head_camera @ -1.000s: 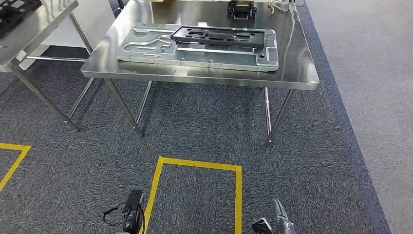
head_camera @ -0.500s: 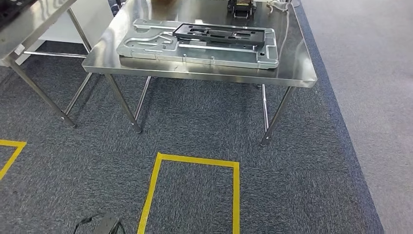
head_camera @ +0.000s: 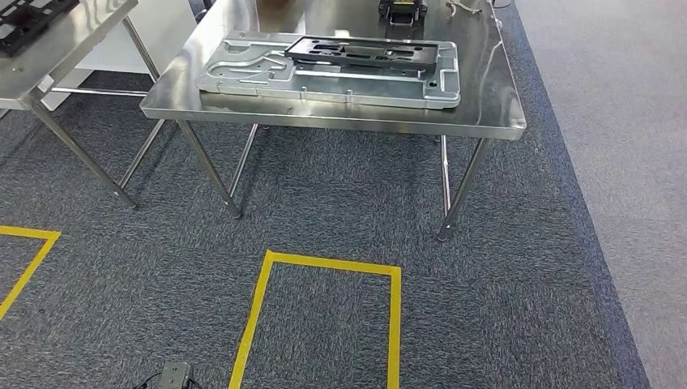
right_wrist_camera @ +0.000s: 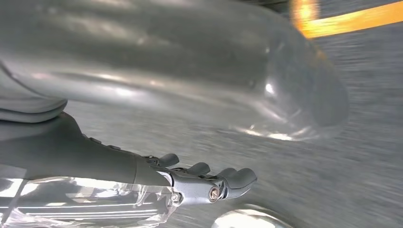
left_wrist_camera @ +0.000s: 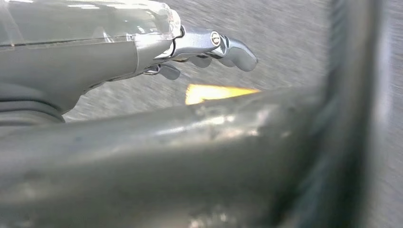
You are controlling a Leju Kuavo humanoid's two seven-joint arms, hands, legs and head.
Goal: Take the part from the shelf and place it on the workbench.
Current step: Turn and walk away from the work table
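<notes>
From my remote seat, the black flat perforated plastic part (head_camera: 366, 51) lies along the far edge of the long grey cast-metal plate (head_camera: 328, 71), which rests on the stainless-steel surface (head_camera: 486, 113). A small black block (head_camera: 403, 10) at that surface's far edge is cut off by the frame, as is a second steel surface (head_camera: 65, 40) at left. Both wrist views are motion-blurred; the left robot hand (left_wrist_camera: 209, 47) and right robot hand (right_wrist_camera: 209, 183) hang over grey carpet, fingers loosely extended and holding nothing. Since half a second ago my whole view has shifted slightly, the yellow taped floor rectangle (head_camera: 324, 267) sitting a little higher.
</notes>
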